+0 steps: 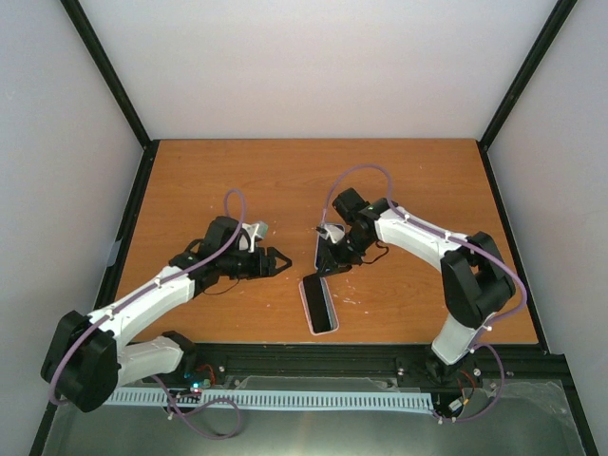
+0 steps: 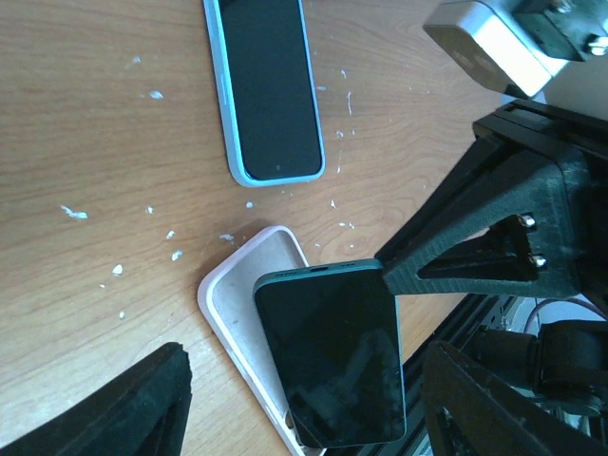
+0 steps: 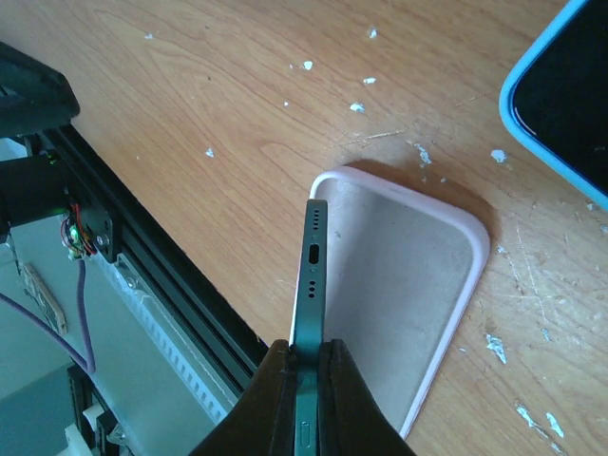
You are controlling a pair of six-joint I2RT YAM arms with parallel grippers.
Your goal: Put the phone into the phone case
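Table [image 1: 237,180], wood, white-flecked. Left end effector [image 1: 282,263], fingers spread wide. Right end effector [image 3: 306,366], clamped on phone. Second phone [image 2: 271,85], blue-cased, flat. Case [image 3: 399,247], pink, hollow up, near front edge. Phone [image 2: 332,361], dark green, tilted above case, not seated.

Place: a robotics lab, a closed test cell.
Enclosure: plain white walls [image 1: 323,66] on three sides, with black frame posts [image 1: 109,71] running along the corners.
Surface: a wooden surface [image 1: 285,180], scuffed with small white marks.
Machines: a left arm [image 1: 142,299] and a right arm [image 1: 418,237], white and black, bolted to a black rail [image 1: 332,359] at the near edge.
Wiring: purple cables [image 1: 235,204] along each arm, a slotted white cable duct [image 1: 313,399], a small board with lit LEDs [image 1: 197,386] — all left uncovered.
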